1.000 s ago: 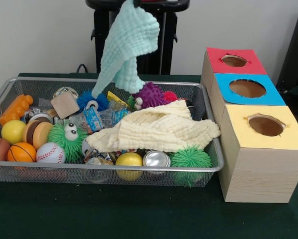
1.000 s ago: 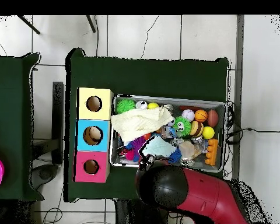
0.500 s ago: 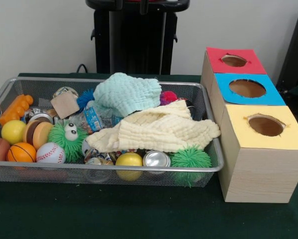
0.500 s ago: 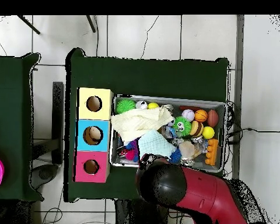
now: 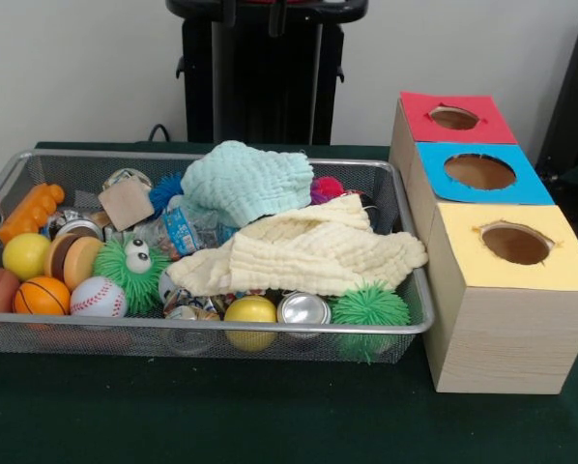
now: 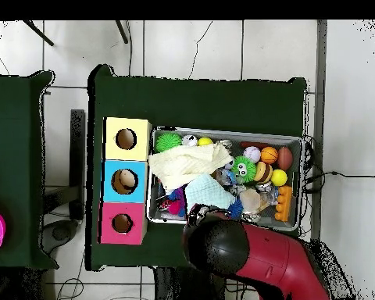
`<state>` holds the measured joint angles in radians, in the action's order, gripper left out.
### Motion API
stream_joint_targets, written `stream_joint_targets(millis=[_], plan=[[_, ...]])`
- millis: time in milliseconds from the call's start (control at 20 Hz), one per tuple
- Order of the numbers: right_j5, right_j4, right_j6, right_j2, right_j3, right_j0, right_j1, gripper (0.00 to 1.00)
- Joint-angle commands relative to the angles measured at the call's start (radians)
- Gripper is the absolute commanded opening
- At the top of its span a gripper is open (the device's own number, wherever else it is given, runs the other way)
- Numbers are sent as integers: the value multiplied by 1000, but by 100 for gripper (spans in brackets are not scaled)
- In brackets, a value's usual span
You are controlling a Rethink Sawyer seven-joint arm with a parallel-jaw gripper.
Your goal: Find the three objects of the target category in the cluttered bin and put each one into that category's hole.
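Dropped a second ago, the green cloth [image 5: 245, 181] now sits bunched in the bin [image 5: 38, 159] beside the yellow cloth [image 5: 313, 253] — not in any hole [image 5: 479, 171]. Only claw tips [image 5: 255, 12] show, but its grip is empty.

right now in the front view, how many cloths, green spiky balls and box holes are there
cloths: 2, mint cloth, cream cloth
green spiky balls: 2, eyed green ball, plain green ball
box holes: 3, red hole, blue hole, yellow hole
total: 7
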<state>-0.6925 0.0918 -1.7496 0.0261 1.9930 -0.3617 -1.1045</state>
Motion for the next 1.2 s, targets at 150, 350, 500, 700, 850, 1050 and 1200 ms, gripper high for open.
stream_joint_targets(millis=[150,350,500,700,850,1050,1200], plan=[[177,5,-135,-23,55,-39,136,100],[266,22,-141,-31,24,-47,230,100],[318,28,-140,-30,0,-48,290,100],[369,30,-125,-31,-1,-56,321,100],[382,29,-112,-29,-7,-60,335,100],[400,27,-105,-27,-10,-66,350,100],[387,25,-102,-24,-12,-68,346,100]])
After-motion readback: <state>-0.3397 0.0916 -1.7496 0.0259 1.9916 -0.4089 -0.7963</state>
